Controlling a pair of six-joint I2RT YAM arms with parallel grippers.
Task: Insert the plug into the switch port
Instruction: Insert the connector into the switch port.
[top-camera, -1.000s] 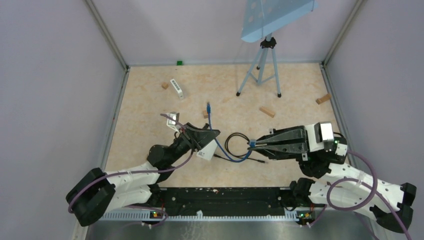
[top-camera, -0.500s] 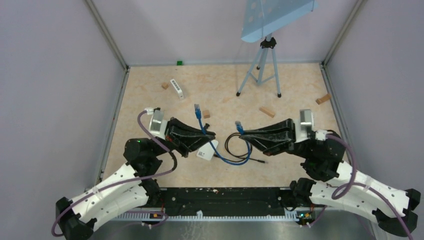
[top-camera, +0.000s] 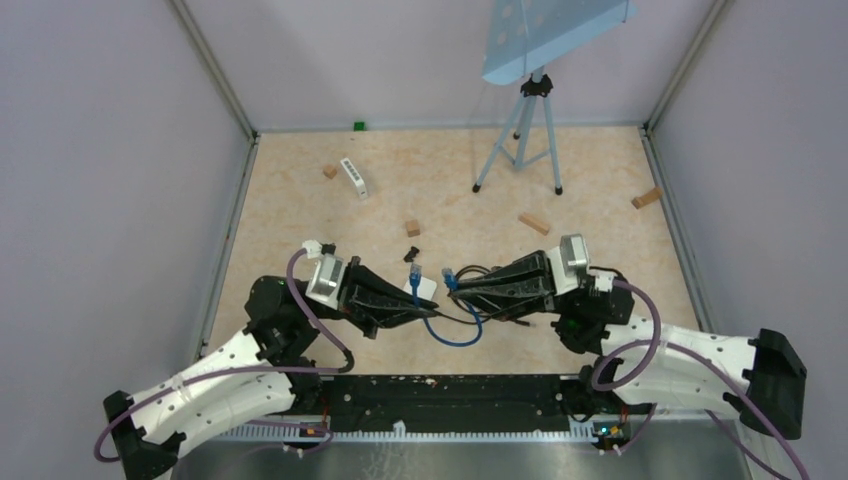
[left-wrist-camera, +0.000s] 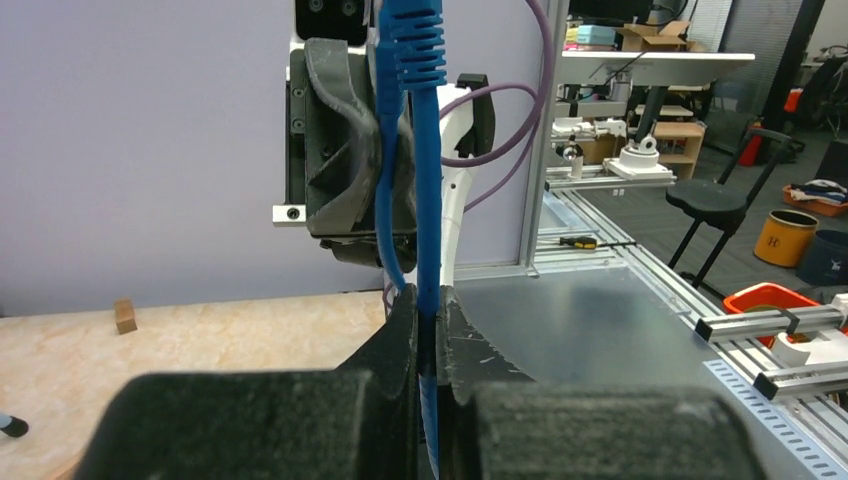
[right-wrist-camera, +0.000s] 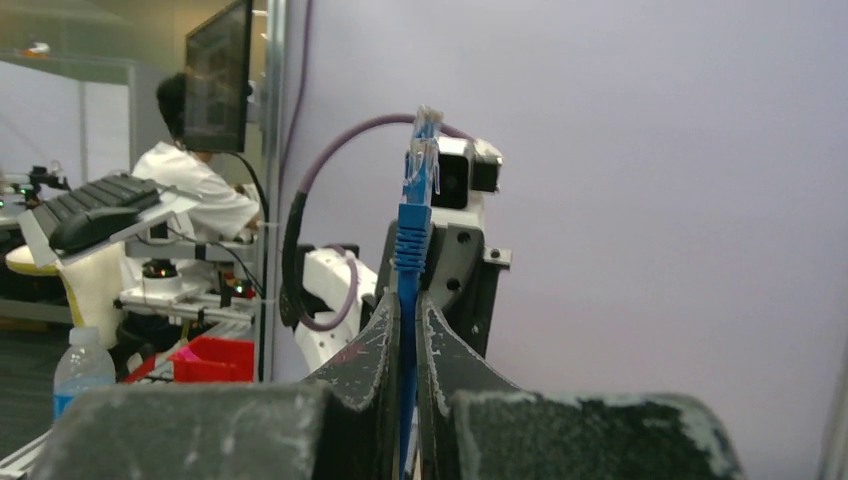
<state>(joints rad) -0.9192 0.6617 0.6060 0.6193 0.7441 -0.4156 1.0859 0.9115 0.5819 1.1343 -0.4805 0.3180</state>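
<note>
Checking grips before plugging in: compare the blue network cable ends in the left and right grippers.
The left gripper pinches the left blue cable end well below its boot; the right gripper pinches the right blue cable end just under its boot. The left plug tip is cut off in its wrist view; the right's clear tip shows. Both stand upright in shut jaws.

A bright blue cable (left-wrist-camera: 428, 250), its plug (right-wrist-camera: 411, 215) ribbed blue with a clear tip, stands out against the matte black of the left gripper (left-wrist-camera: 430, 300) and right gripper (right-wrist-camera: 405, 305). The arms (top-camera: 215, 375) are white with black joints and purple hoses (right-wrist-camera: 365, 125). The tabletop (top-camera: 300, 200) is marbled beige, the walls (top-camera: 100, 150) pale lilac. At the back, just right of centre, a light blue panel (top-camera: 550, 30) dotted with holes tops a grey tripod (top-camera: 505, 140); the blocks (top-camera: 533, 223) are tan wood.
</note>
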